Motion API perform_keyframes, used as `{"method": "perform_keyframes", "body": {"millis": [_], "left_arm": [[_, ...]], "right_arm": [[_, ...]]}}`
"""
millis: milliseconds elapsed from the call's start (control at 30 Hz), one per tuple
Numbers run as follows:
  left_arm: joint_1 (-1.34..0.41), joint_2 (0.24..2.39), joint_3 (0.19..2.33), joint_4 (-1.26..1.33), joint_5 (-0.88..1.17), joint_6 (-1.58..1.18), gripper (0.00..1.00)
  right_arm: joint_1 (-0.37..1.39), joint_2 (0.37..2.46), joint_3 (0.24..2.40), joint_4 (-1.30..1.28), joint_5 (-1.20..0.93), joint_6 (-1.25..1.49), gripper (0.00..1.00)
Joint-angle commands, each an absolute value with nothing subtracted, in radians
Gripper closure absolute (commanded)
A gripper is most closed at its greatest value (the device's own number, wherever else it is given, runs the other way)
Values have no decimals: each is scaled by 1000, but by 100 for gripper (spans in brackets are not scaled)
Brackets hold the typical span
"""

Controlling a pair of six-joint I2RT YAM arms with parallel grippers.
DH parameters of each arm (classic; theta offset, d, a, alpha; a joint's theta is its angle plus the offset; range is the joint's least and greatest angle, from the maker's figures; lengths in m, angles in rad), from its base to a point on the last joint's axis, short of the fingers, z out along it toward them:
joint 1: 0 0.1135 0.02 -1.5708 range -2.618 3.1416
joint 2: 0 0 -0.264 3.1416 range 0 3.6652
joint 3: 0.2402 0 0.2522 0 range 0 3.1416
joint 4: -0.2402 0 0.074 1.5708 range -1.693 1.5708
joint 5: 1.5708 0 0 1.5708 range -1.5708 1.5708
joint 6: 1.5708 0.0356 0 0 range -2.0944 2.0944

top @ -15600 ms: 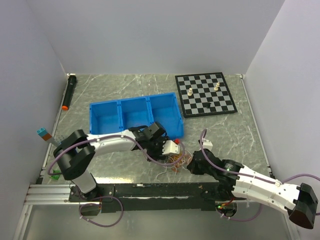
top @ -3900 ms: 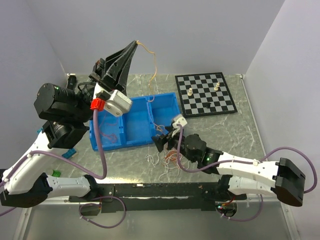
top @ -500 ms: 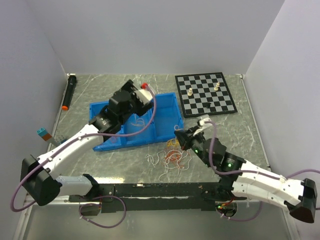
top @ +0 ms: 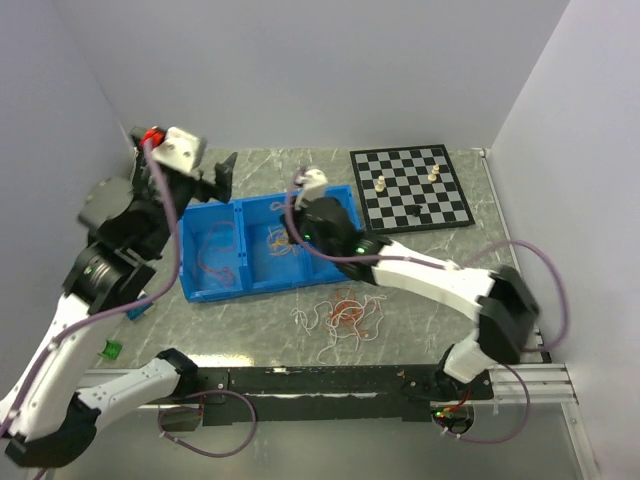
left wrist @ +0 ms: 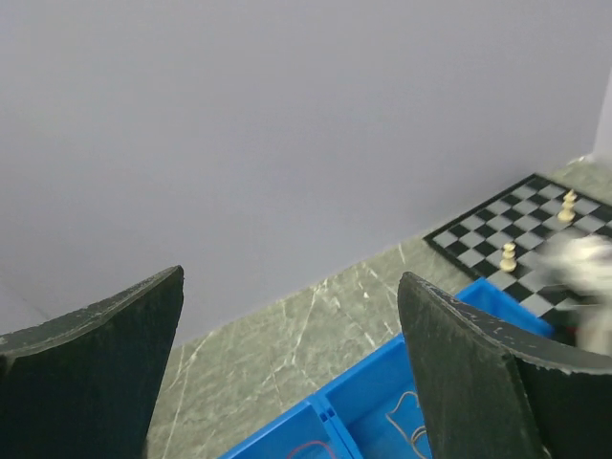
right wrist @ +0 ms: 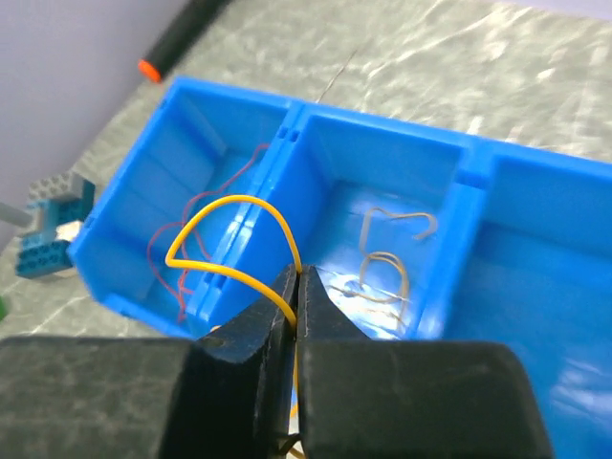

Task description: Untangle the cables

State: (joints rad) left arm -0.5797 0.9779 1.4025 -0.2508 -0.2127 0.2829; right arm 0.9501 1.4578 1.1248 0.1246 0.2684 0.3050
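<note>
My right gripper [right wrist: 297, 273] is shut on a thin orange cable [right wrist: 225, 206] that loops up from its tips, held over the blue three-part tray [right wrist: 287, 129]. In the top view that gripper [top: 288, 238] hangs above the middle compartment. Red cables [right wrist: 177, 244] lie in the tray's left compartment and pale ones [right wrist: 387, 273] in the middle one. A loose tangle of orange, red and white cables [top: 345, 315] lies on the table in front of the tray. My left gripper [top: 218, 178] is raised high at the back left, open, with nothing between its fingers [left wrist: 478, 382].
A chessboard [top: 411, 187] with a few pieces lies at the back right. A black marker with an orange tip [right wrist: 177, 38] lies by the left wall. A blue toy block [right wrist: 48, 225] sits left of the tray. Grey walls enclose three sides.
The left gripper has lifted off the cable pile and swung up to the back left, jaws wide. The right gripper has carried the orange cable from the pile to above the tray.
</note>
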Motion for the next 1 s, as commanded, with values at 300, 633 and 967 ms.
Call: {"method": "perform_keyframes", "body": {"millis": [300, 633, 967], "left_arm": [[-580, 936, 1364, -354, -118, 245, 3], [-595, 910, 1125, -472, 279, 432, 2], [-864, 1060, 838, -338, 318, 574, 1]], "right_arm": [[930, 1643, 1327, -32, 161, 339, 20], [910, 1094, 834, -66, 218, 463, 24], [911, 560, 450, -397, 278, 767, 25]]}}
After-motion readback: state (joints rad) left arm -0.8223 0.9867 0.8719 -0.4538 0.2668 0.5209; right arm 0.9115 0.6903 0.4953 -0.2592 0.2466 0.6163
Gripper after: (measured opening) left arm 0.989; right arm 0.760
